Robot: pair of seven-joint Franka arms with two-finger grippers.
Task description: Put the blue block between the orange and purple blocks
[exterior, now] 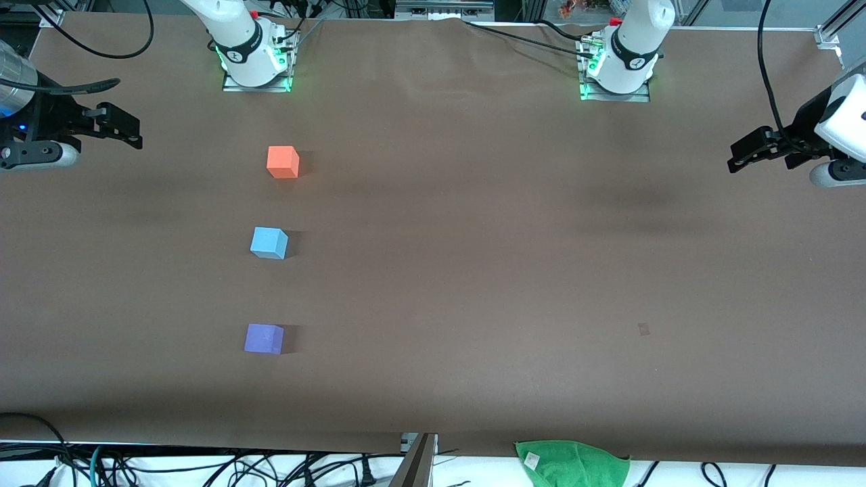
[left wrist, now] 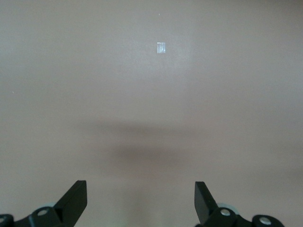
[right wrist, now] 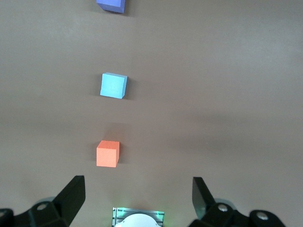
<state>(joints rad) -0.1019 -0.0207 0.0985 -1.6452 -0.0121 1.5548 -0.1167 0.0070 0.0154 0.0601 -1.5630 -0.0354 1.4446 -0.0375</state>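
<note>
The blue block (exterior: 269, 243) sits on the brown table between the orange block (exterior: 283, 161), nearer the robot bases, and the purple block (exterior: 264, 338), nearer the front camera. All three lie in a line toward the right arm's end of the table. The right wrist view shows the orange block (right wrist: 108, 154), the blue block (right wrist: 113, 85) and the purple block (right wrist: 111, 4). My right gripper (exterior: 125, 127) is open and empty, held up off the table's end, well apart from the blocks; it also shows in its wrist view (right wrist: 138, 194). My left gripper (exterior: 744, 152) is open and empty over the other end (left wrist: 141, 198).
A green cloth (exterior: 574, 462) lies at the table's near edge. A small pale mark (exterior: 643, 329) is on the table toward the left arm's end, also in the left wrist view (left wrist: 161, 48). The arm bases (exterior: 254, 61) (exterior: 619, 67) stand along the back edge.
</note>
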